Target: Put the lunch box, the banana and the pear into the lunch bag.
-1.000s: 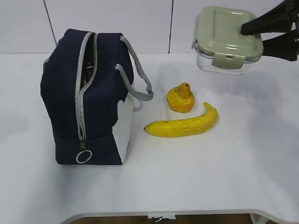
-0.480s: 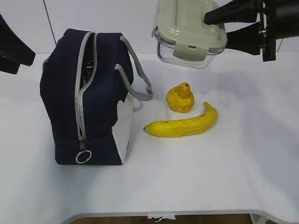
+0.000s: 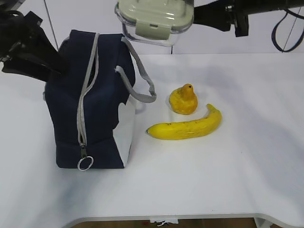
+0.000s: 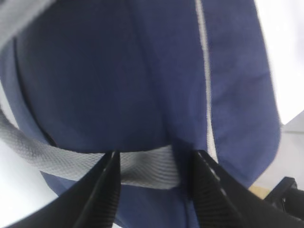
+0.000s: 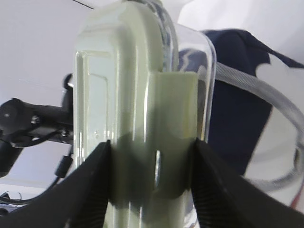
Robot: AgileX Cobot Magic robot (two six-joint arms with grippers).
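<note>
Lunch box (image 3: 154, 16) comes first of the three loads, by the look of the exterior view: the right gripper (image 3: 197, 15) holds it in the air by one end, lid uppermost, just above and a little to the right of the lunch bag (image 3: 90, 99). The bag stands upright on the white table (image 3: 213, 180), its grey zipper run down to the ring pull (image 3: 84, 164), though from here the seam looks almost closed. The left gripper (image 3: 54, 64) presses against the bag's upper left side. The pear (image 3: 184, 99) and the banana (image 3: 187, 127) lie on the table to the right of the bag, near each other and untouched.

In the left wrist view the left gripper (image 4: 154, 164) has its jaws parted, straddling a grey rope handle (image 4: 85, 164) against the navy fabric; whether the fingers actually pinch it I cannot tell.

The right wrist view shows the right gripper (image 5: 149, 180) clamped on the box's sage-green lid and clip, with the bag's dark top and a handle loop behind.

My judgement: the step in hand is carrying the box over the mouth. Next the left arm likely must spread the opening, since the box looks wider than the gap, before the right lowers it in and lets go.
</note>
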